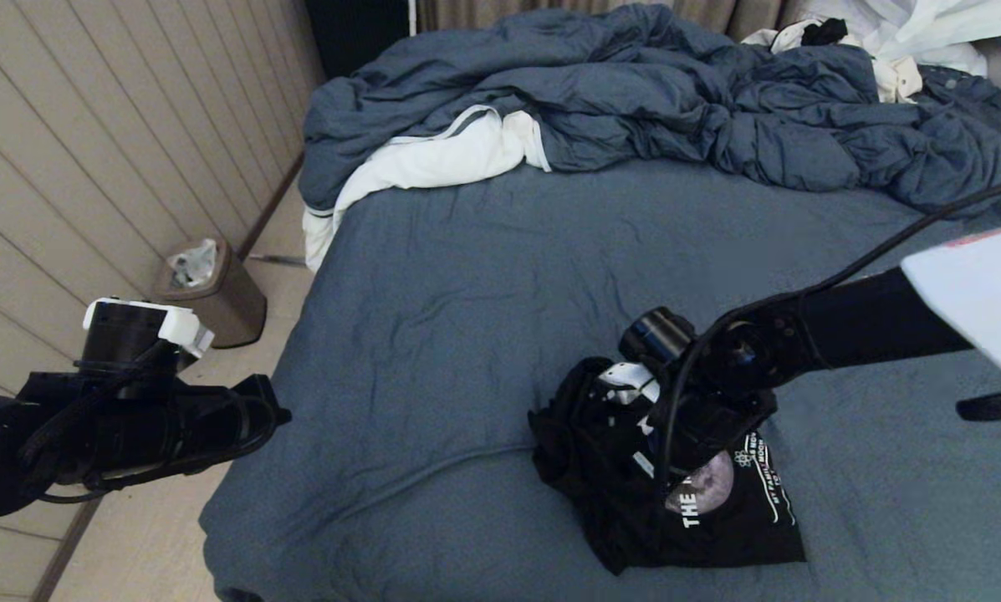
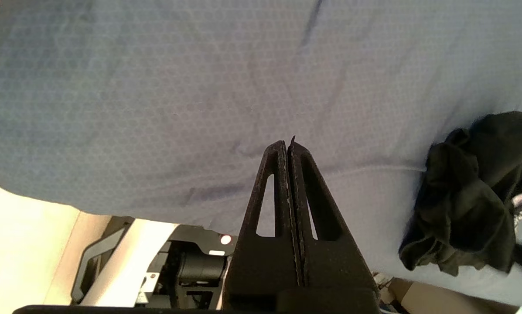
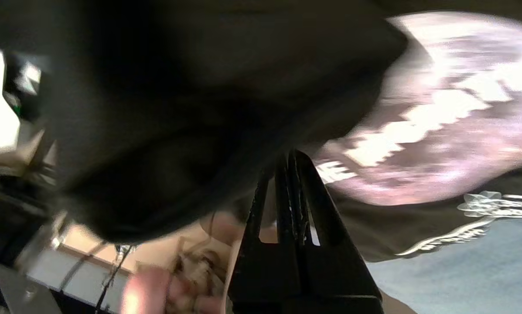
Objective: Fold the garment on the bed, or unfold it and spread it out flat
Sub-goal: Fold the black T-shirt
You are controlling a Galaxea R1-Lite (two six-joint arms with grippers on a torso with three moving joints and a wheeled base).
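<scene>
The black T-shirt garment (image 1: 722, 535) lies bunched near the bed's (image 1: 467, 293) front edge, its grey moon print and white lettering (image 1: 705, 489) facing up. My right gripper (image 1: 676, 456) is down on the heap, its fingers mostly hidden by the wrist. In the right wrist view that right gripper (image 3: 289, 158) is shut, with its tips buried in a raised fold of the garment (image 3: 178, 109) beside the moon print (image 3: 452, 131). My left gripper (image 1: 270, 414) is parked off the bed's left edge. The left gripper (image 2: 288, 144) is shut on nothing, far from the garment (image 2: 465, 205).
A rumpled blue duvet (image 1: 634, 92) with white lining fills the far half of the bed. A white clothes pile (image 1: 910, 33) sits at the far right. A brown waste bin (image 1: 211, 293) stands on the floor to the left, beside the panelled wall.
</scene>
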